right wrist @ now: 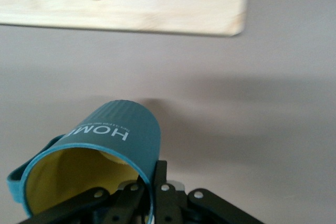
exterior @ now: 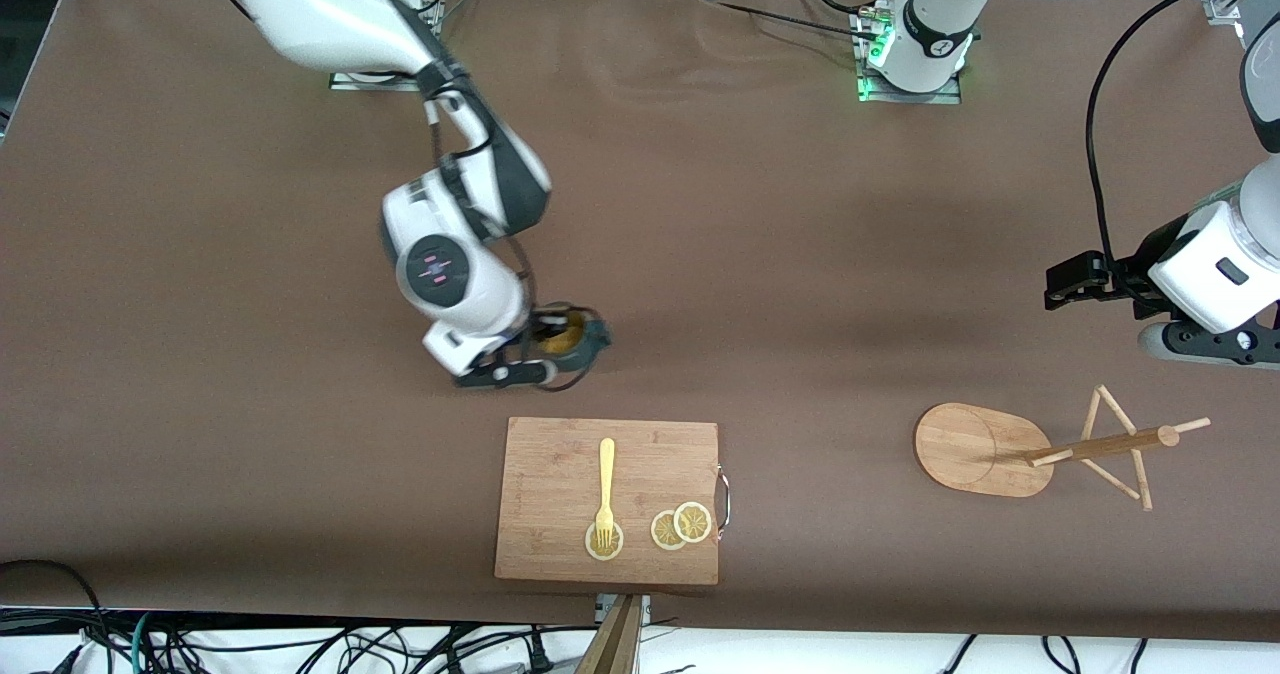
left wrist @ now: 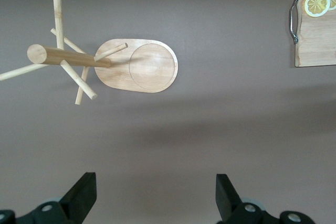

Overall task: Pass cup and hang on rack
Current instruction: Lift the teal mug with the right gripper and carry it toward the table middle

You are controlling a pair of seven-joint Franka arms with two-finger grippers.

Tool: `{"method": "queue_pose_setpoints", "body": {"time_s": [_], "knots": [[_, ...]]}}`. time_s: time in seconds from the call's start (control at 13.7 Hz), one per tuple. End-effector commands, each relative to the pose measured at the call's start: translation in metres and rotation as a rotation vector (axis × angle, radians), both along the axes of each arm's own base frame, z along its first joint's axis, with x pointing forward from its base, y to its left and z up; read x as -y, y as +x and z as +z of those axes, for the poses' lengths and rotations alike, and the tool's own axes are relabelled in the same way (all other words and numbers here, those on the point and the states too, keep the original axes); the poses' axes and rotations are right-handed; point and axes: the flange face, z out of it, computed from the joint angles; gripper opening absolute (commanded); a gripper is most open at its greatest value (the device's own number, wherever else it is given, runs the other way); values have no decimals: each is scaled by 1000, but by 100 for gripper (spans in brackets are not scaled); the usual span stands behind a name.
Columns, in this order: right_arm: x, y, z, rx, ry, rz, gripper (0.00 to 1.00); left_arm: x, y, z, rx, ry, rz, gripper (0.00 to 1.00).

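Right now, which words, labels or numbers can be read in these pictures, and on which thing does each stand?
"HOME" in white capitals: on the ribbed outside of the cup, whose rim the right pincer clamps.
A line of small white print beside "HOME" on the cup: too small to read.
A small mark on the left arm's base: too small to read.
Cutting board, fork, lemon slices, rack: no text.
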Motion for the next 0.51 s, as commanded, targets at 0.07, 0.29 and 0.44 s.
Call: {"method": "queue_pose_setpoints", "body": {"time_s": [0.07, 0.29, 0.44], "knots": [[-106, -39, -19, 35, 23, -68, 0, -2, 3, 4, 9, 9, 8, 100], [-175, -81, -45, 73, 58, -126, 0, 0, 3, 4, 9, 10, 9, 100], [-190, -95, -53, 83, 66, -108, 0, 1, 3, 4, 9, 10, 9, 100]]}}
